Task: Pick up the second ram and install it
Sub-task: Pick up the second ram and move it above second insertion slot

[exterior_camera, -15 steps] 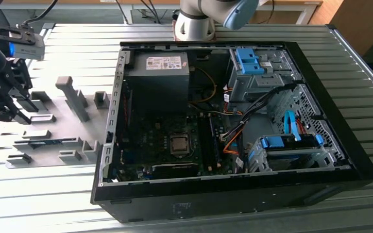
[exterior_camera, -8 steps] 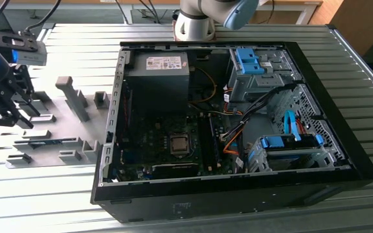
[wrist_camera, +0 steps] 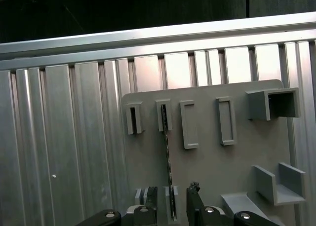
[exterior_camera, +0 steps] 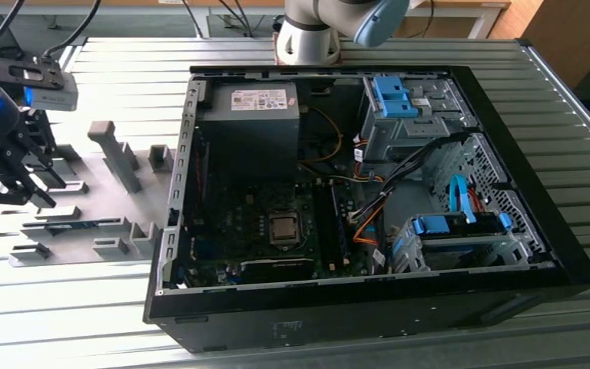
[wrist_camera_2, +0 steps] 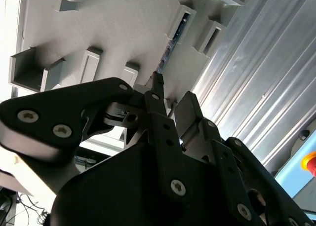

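— Where's the second ram (wrist_camera: 167, 157)?
— On edge in the grey holder (wrist_camera: 207, 171), at the exterior view's left, so the pincer (wrist_camera: 172, 189), open and empty, can straddle its thin sides.

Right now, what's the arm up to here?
The arm's black gripper hangs open over the grey plastic holder plate, beside the open black computer case. The slim dark memory stick stands on edge in its grey holder blocks, lined up between the gripper's fingers in the first wrist view, not yet gripped.
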Action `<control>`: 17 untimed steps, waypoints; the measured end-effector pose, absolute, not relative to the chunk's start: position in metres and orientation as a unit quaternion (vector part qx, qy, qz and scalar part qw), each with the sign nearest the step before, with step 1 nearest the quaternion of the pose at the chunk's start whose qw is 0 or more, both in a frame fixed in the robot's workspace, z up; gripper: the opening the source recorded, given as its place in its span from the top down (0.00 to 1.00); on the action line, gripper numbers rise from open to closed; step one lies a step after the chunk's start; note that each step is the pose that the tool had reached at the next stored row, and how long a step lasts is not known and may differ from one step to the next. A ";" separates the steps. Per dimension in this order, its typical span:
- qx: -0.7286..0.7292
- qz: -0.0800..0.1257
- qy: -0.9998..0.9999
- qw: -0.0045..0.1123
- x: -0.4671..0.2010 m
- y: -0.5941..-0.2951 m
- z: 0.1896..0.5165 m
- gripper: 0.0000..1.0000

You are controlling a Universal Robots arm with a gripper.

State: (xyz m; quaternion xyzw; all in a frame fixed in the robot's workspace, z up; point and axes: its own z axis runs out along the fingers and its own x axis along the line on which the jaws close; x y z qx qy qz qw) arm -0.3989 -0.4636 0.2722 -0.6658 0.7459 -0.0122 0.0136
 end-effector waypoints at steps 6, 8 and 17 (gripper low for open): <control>-0.667 -0.012 0.745 0.014 -0.400 -0.464 0.264 0.63; -0.667 -0.012 0.745 0.014 -0.400 -0.464 0.261 0.63; -0.685 -0.011 0.729 0.013 -0.403 -0.464 0.246 0.63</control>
